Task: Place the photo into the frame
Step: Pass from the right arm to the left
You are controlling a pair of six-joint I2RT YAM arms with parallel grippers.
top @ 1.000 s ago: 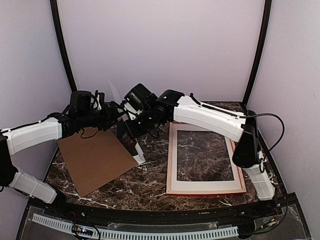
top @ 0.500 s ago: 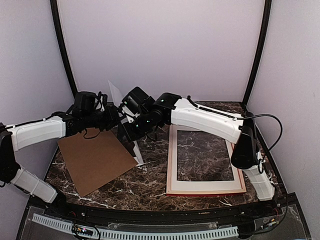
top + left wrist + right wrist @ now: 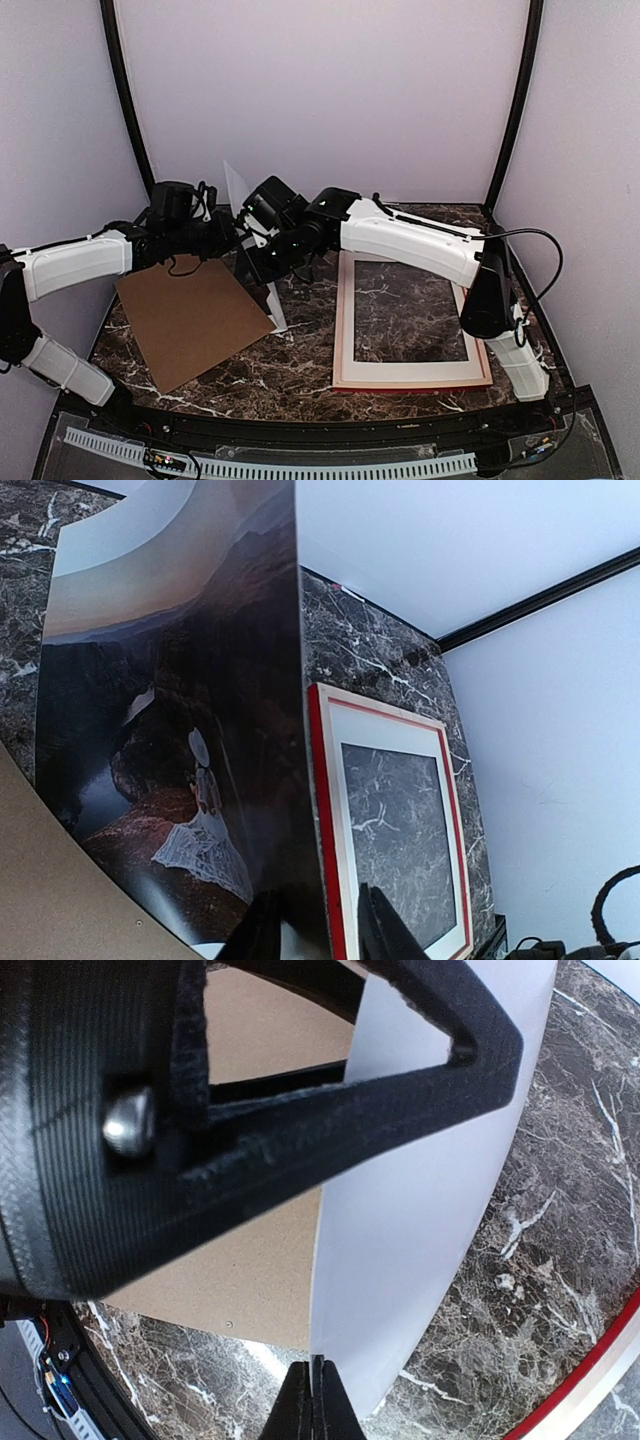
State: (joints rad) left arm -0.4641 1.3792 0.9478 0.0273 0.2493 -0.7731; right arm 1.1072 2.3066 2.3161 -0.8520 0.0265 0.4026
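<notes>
BLOCKED: photo (image 3: 260, 283) on edge just left of frame (image 3: 320, 780) far-left corner; left arm (image 3: 80, 265), right arm (image 3: 410, 235) meet over it | BLOCKED: board (image 3: 185, 315) flat, farther left of frame | FREE: bare worktop (image 3: 300, 360) strip along frame's near-left side

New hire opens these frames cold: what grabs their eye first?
The photo stands on edge left of centre, its dark canyon scene with a white-dressed figure facing the left gripper, whose fingers straddle its edge. The right gripper pinches it from the white back side. To the right the red frame lies flat, the marble table showing through, and a brown backing board lies at left.
</notes>
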